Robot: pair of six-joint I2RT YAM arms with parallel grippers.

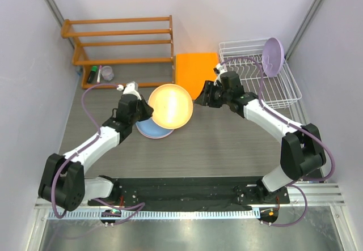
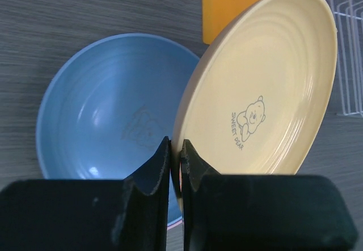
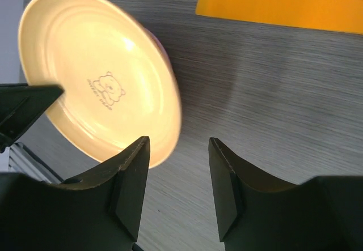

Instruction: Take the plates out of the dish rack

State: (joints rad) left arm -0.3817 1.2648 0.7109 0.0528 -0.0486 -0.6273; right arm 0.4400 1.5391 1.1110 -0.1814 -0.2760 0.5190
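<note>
My left gripper (image 1: pixel 145 113) is shut on the near rim of the pale orange-yellow plate (image 1: pixel 171 105) and holds it tilted above the table. In the left wrist view its jaws (image 2: pixel 176 149) pinch that plate (image 2: pixel 266 81). The light blue plate (image 1: pixel 152 130) lies flat on the table under it and also shows in the left wrist view (image 2: pixel 108 109). A thin pink edge (image 1: pixel 160 136) shows beneath the blue plate. The lavender plate (image 1: pixel 273 56) stands upright in the white wire dish rack (image 1: pixel 283 92). My right gripper (image 1: pixel 202 97) is open and empty beside the yellow plate (image 3: pixel 96 75).
An orange flat mat (image 1: pixel 196 67) lies between the plates and the rack. An orange wooden slatted shelf (image 1: pixel 122 41) stands at the back left, with a green marker (image 1: pixel 92 74) and a small cup (image 1: pixel 106 72) under it. Grey walls close both sides.
</note>
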